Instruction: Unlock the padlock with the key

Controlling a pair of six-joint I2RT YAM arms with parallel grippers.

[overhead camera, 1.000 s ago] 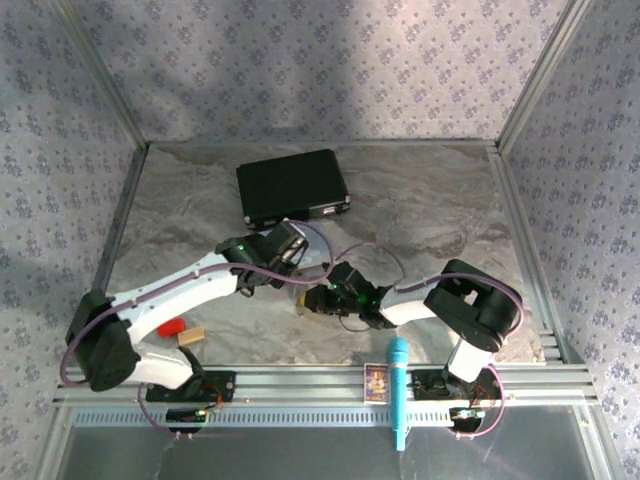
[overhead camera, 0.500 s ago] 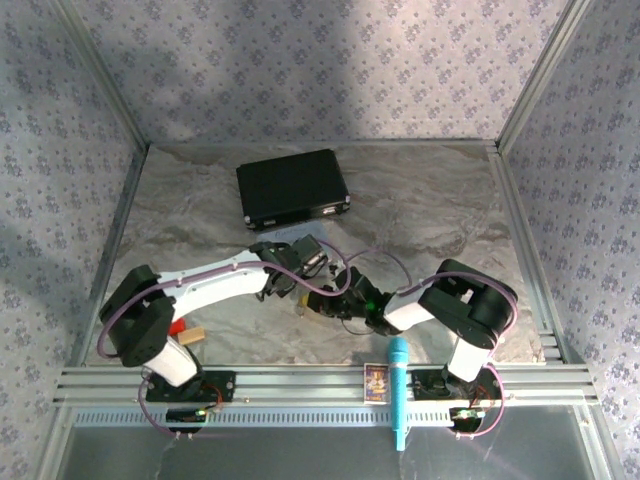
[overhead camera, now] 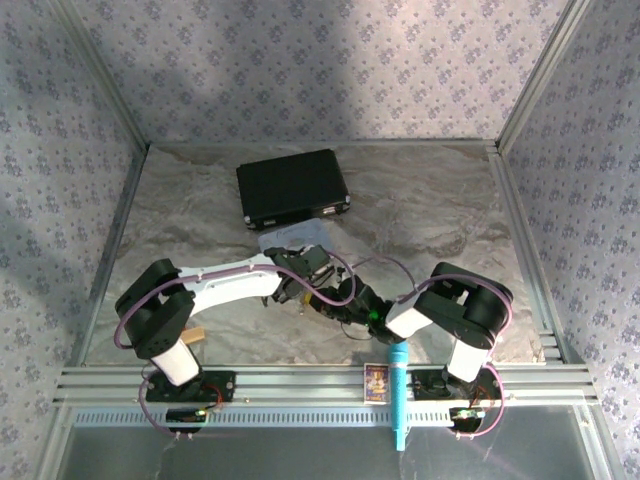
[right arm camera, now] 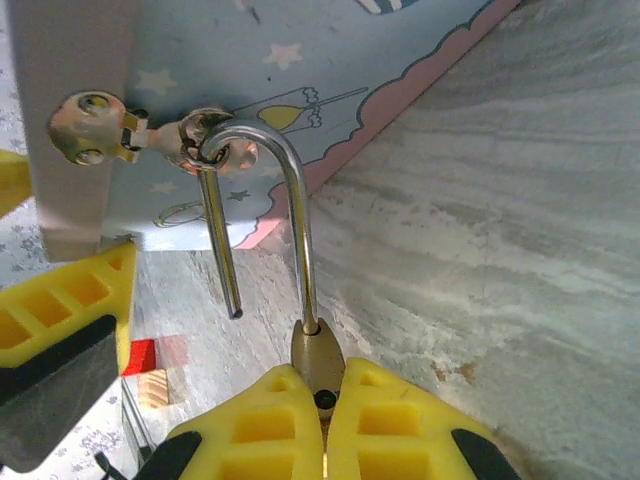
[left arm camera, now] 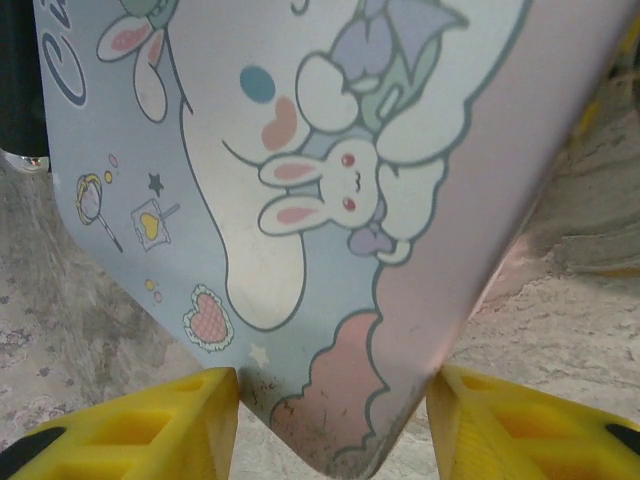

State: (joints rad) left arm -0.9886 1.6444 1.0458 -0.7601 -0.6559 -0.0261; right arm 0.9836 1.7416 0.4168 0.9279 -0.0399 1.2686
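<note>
Swung inward since before, left end effector [left arm camera: 335, 400] straddles the tin [left arm camera: 300, 150] at its corner, grip unclear; right end effector [right arm camera: 322, 378] pinches the probably light, stiff, slippery padlock [right arm camera: 318, 360] by its body.

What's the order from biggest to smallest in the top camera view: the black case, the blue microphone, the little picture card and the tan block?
Black case, blue microphone, picture card, tan block. The block is partly hidden by the left arm, so last place is unsure.

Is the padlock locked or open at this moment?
Open: in the right wrist view one leg of the shackle hangs free of the padlock body, though it hooks through the tin's clasp.
</note>
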